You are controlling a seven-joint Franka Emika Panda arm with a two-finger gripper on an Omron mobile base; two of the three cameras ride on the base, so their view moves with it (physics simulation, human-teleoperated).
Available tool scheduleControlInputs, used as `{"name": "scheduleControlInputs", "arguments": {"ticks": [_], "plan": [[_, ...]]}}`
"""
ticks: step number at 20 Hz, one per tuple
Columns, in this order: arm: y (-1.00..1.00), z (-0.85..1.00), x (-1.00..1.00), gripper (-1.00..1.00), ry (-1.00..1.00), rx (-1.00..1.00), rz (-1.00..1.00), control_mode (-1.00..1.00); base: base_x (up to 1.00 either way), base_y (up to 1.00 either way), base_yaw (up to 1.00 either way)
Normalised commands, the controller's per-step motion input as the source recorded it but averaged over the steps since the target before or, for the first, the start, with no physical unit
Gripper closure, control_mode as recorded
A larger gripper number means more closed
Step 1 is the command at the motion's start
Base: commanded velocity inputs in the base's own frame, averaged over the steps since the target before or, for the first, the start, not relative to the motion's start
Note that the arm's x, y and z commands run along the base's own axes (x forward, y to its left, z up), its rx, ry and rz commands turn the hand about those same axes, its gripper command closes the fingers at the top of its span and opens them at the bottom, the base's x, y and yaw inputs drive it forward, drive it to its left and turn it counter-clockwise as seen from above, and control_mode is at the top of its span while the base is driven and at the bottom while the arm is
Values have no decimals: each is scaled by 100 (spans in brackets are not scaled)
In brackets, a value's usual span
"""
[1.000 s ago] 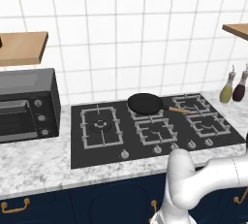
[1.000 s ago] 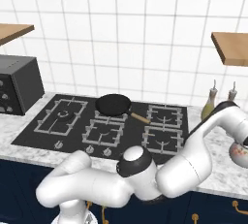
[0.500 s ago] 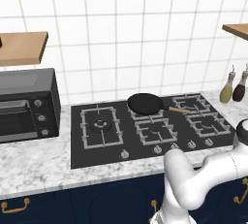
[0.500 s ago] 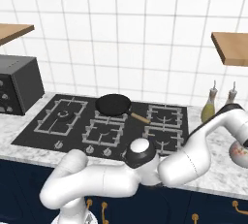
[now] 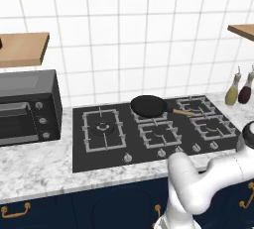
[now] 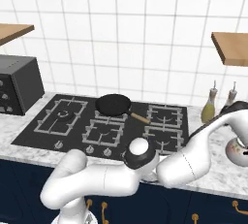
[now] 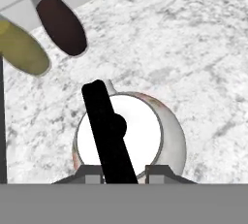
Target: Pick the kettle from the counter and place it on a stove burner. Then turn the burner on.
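Observation:
The kettle [image 7: 131, 136], squat and white-silver, sits on the marbled counter [image 7: 193, 48] right under the hand. Its black arched handle [image 7: 109, 131] runs up between my gripper [image 7: 126, 172] fingers, which stand close on both sides of it, shut on the handle. In the right base view the kettle [image 6: 237, 148] shows at the far right edge of the counter, with the arm's dark hand just above it. The large stove burner [image 5: 102, 128] with its own square grate is at the left end of the black hob, also seen as stove burner [image 6: 63, 114].
A black frying pan [image 5: 148, 105] rests on a rear middle burner. Two bottles, an olive one [image 7: 19, 48] and a dark one [image 7: 60, 24], stand by the wall just behind the kettle. A toaster oven [image 5: 25, 106] sits left of the hob. Knobs [image 5: 127, 158] line the hob's front.
The fingers have drawn in from wide open onto the kettle's handle. The arm's elbow has shifted slightly; the kettle stays on the counter.

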Motion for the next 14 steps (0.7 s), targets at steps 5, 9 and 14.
{"name": "scheduleControlInputs", "arguments": {"ticks": [5, 9, 14], "plan": [[100, 1, -48, 100, -43, 5, 1, -100, 0, 0, 0], [100, 5, -35, 100, -35, 11, 1, -100, 0, 0, 0], [100, 13, -1, 100, -20, 5, 0, -100, 0, 0, 0]]}}
